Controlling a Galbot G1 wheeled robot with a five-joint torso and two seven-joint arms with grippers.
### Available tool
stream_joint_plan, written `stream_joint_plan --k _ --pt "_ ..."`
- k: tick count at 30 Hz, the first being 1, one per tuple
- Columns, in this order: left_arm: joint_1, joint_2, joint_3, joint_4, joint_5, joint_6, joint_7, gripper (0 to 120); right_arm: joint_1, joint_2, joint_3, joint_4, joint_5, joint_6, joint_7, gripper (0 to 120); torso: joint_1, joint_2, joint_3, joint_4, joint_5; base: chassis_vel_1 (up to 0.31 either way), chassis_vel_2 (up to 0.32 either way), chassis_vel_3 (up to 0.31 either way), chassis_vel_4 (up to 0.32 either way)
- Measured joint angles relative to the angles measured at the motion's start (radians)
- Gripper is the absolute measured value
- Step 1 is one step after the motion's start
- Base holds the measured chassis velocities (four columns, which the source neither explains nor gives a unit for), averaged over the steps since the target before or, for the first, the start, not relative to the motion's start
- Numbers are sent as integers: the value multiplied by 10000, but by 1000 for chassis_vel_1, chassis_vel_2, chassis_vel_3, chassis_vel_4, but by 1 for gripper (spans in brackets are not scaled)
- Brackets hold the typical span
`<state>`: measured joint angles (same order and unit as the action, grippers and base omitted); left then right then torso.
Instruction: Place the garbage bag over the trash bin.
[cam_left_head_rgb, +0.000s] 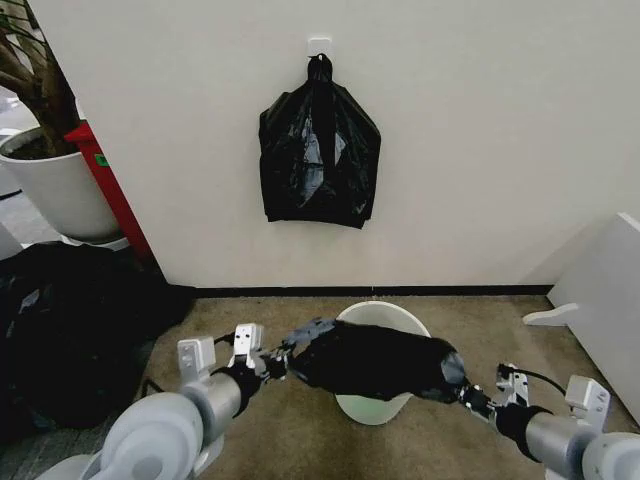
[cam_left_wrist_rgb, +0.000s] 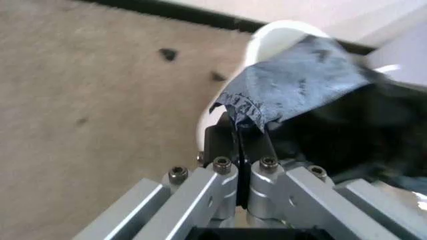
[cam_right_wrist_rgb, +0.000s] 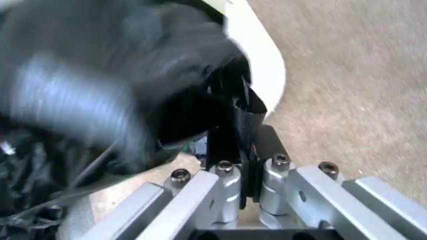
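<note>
Nearest, both arms reach forward over the carpet (cam_left_head_rgb: 300, 440), one at each lower corner of the head view. The left gripper (cam_left_head_rgb: 283, 362) is clamped on one end of the garbage bag (cam_left_head_rgb: 375, 362); in the left wrist view its fingers (cam_left_wrist_rgb: 230, 142) press together with a crumpled edge of plastic (cam_left_wrist_rgb: 267, 97) pinched between them. The right gripper (cam_left_head_rgb: 468, 396) is clamped on the other end; the right wrist view shows its fingers (cam_right_wrist_rgb: 227, 145) closed on a folded black strip of the bag (cam_right_wrist_rgb: 243, 112).

Between the two grippers the bag is stretched sideways, a dark glossy bundle lying across the top of the trash bin (cam_left_head_rgb: 385, 320). It covers the middle of the bin's opening, while the far rim and the near lower wall of the bin (cam_left_head_rgb: 372, 408) show past it. The bin stands on the carpet just before the wall (cam_left_head_rgb: 480, 140). Its white rim also appears beside the bag in the left wrist view (cam_left_wrist_rgb: 280, 32) and the right wrist view (cam_right_wrist_rgb: 263, 65).

To the left on the floor lies a big dark heap of bags (cam_left_head_rgb: 75, 330). Farther back, a second black bag (cam_left_head_rgb: 320, 155) hangs on the wall from a small white hook (cam_left_head_rgb: 319, 44), straight above the bin. At the far left a white plant pot (cam_left_head_rgb: 60, 185) stands beside a red board (cam_left_head_rgb: 112, 185). At the right edge is a white panel (cam_left_head_rgb: 605, 290).
</note>
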<state>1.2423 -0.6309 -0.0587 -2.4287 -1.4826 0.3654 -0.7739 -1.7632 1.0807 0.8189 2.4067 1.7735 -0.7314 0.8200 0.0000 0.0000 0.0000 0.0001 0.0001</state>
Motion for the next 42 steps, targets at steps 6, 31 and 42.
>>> stream_joint_plan --k 6,31,42 --pt "-496 -906 1116 2259 725 215 690 0 502 55 -561 -1828 -91 -4 -165 0 0 -1 1 -3 1 0 0 0 0" --pt "-1296 -2012 1329 4110 2146 300 2566 0 3051 -137 -1169 -4364 -553 -4 -792 0 0 -1 1 0 -1 0 0 0 0" --pt "-1548 -2880 1827 5344 2632 324 3156 0 3459 47 -1708 -4885 -1108 -1 -1302 0 0 -1 0 -1 0 0 0 0 0"
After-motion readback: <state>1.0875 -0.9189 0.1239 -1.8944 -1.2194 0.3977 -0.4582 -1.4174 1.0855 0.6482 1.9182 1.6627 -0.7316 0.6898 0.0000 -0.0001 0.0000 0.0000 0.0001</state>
